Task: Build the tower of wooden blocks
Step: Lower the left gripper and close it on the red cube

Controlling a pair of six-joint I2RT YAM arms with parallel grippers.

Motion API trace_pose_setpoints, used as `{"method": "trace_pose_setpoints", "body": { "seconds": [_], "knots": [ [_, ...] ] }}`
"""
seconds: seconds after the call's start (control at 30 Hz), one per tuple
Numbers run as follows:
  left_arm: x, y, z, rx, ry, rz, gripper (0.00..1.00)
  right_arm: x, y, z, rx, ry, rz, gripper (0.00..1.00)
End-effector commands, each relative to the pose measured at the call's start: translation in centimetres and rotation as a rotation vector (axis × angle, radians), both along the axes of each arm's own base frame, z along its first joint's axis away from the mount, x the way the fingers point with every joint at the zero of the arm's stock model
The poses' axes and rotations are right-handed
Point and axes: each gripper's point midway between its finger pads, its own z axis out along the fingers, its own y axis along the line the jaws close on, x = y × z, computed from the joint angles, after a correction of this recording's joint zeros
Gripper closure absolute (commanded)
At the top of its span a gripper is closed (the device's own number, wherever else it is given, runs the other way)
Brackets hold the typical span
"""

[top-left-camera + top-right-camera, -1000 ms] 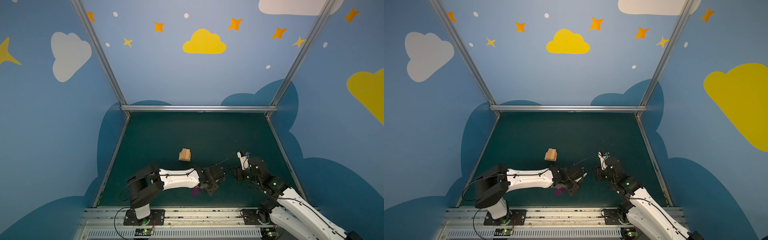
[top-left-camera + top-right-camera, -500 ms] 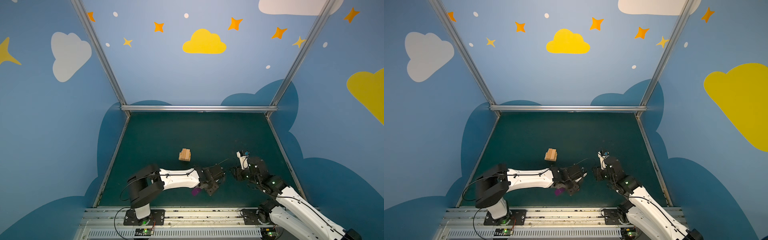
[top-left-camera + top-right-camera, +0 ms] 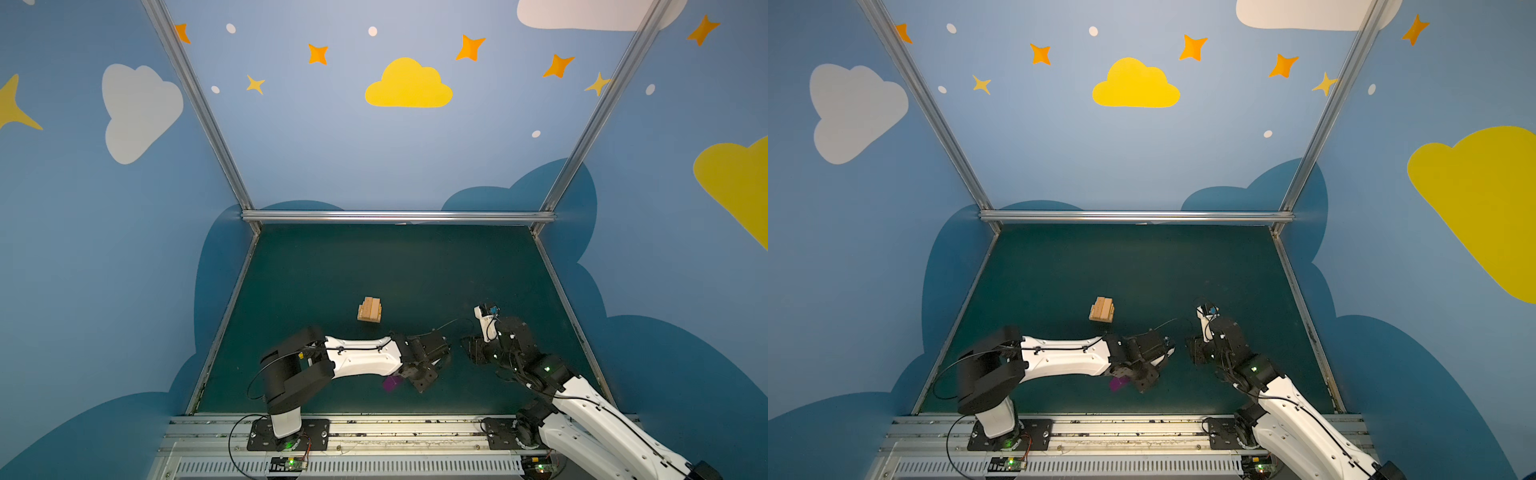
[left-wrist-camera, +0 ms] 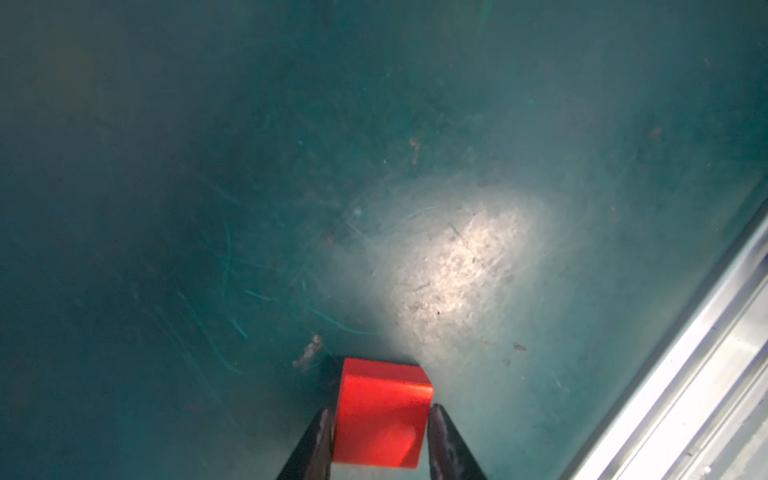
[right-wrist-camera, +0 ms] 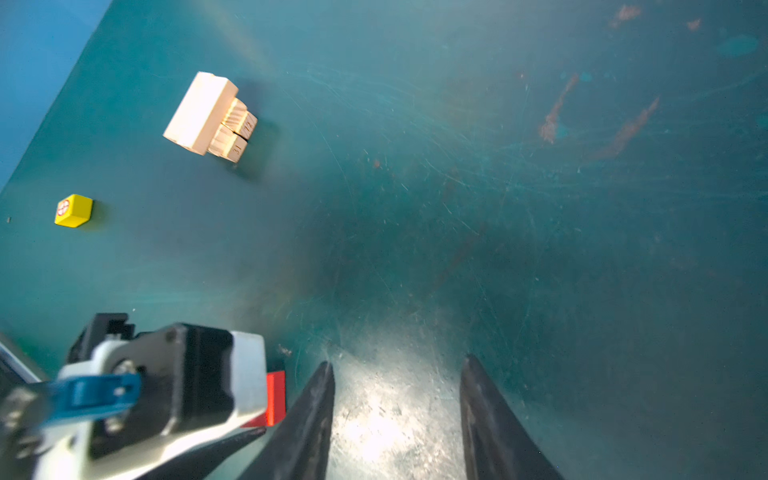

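Note:
The tower (image 3: 369, 309) (image 3: 1101, 309) is a small stepped stack of tan wood blocks on the green mat, also in the right wrist view (image 5: 208, 116). My left gripper (image 4: 379, 409) is low near the mat's front middle (image 3: 434, 368), shut on a red cube (image 4: 380, 415) that rests on the mat; both fingers touch its sides. A purple cube (image 3: 392, 383) (image 3: 1118, 383) peeks out under the left arm. A yellow cube (image 5: 74, 211) lies apart from the tower. My right gripper (image 5: 397, 361) (image 3: 467, 349) is open and empty, just right of the left one.
The red cube's edge (image 5: 275, 395) shows beside the left gripper's body (image 5: 166, 382), close to my right fingers. A metal rail (image 4: 706, 345) borders the mat near the red cube. Blue walls with metal posts enclose the mat on three sides.
The left jaws have narrowed onto the red cube. Both arms have stayed almost where they were, and the tower has not moved.

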Motion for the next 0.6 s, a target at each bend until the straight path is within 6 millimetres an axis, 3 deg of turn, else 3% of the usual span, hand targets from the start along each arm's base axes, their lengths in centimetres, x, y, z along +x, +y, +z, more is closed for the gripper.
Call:
{"method": "trace_pose_setpoints", "body": {
  "seconds": [0.0, 0.57],
  "knots": [
    [0.57, -0.4, 0.55, -0.011, -0.018, 0.003, 0.64, 0.16, -0.14, -0.06, 0.008, -0.003, -0.016, 0.54],
    [1.1, -0.33, 0.51, 0.005, -0.035, 0.028, 0.7, 0.19, -0.23, -0.41, 0.011, 0.005, -0.024, 0.54]
  ]
}}
